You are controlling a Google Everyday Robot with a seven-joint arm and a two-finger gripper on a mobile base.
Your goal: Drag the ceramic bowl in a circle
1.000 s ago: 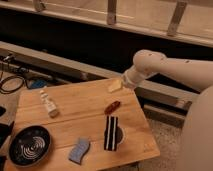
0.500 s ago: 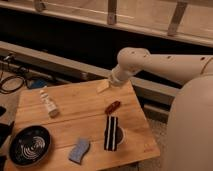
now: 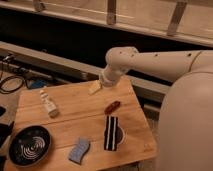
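Observation:
The ceramic bowl (image 3: 30,146) is black with pale swirl lines inside. It sits at the front left corner of the wooden table (image 3: 75,125). My gripper (image 3: 95,88) shows as a pale tip at the end of the white arm (image 3: 150,62). It hangs over the far middle edge of the table, well apart from the bowl, up and to the right of it. Nothing shows in its hold.
A small white bottle (image 3: 49,106) stands left of centre. A reddish-brown item (image 3: 112,106) lies near the middle. A dark cup with a striped cloth (image 3: 112,134) sits front right. A blue sponge (image 3: 80,150) lies near the front edge. Cables (image 3: 10,82) lie off the table's left.
The arm has swung left, and the gripper has moved left along the table's far edge. The bowl and the other items have not moved.

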